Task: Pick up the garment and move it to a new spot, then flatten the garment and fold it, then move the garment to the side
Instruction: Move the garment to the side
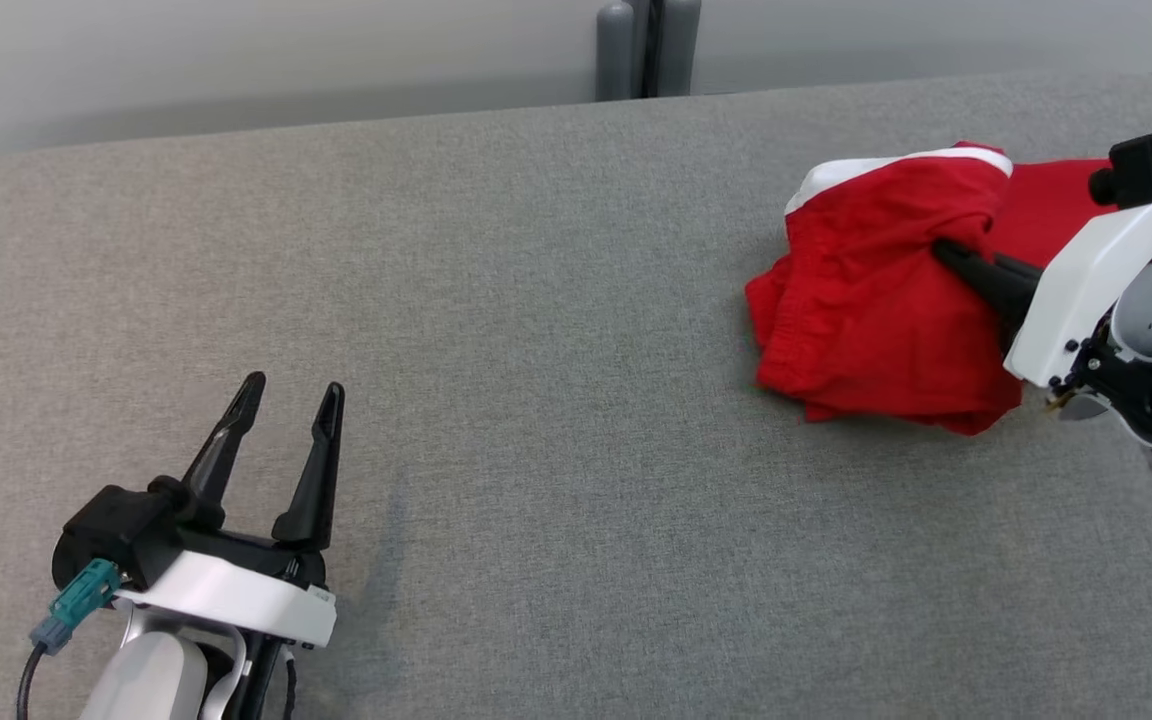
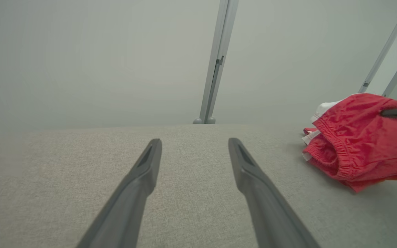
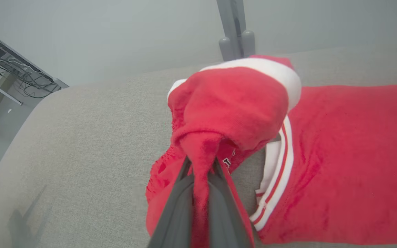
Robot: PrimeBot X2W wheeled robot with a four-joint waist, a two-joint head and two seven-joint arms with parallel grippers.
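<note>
Pinching: right gripper is clenched on a fold of the garment; its wrist view shows red cloth squeezed between both fingers.
Left gripper: released, fingers spread, low over the bare surface, well apart from the garment.
Garment: red with white bands, bunched in a heap on the far right of the surface. A separate red garment lies flat toward the right edge of the head view.
Step (judged): a brief adjustment of the garment on the right. Flattening and folding are not yet done.
Doing it well: leave the flat garment on the surface and set the held one down on the right. Go slowly, since the grip is on one thin fold and the rest hangs loose.
Risk: the fold may slip out, or trailing cloth may drag and twist.
Left arm: keep it clear of the path, ready to take a second edge for spreading.
Containers: none seen; the garment lies straight on the surface.
</note>
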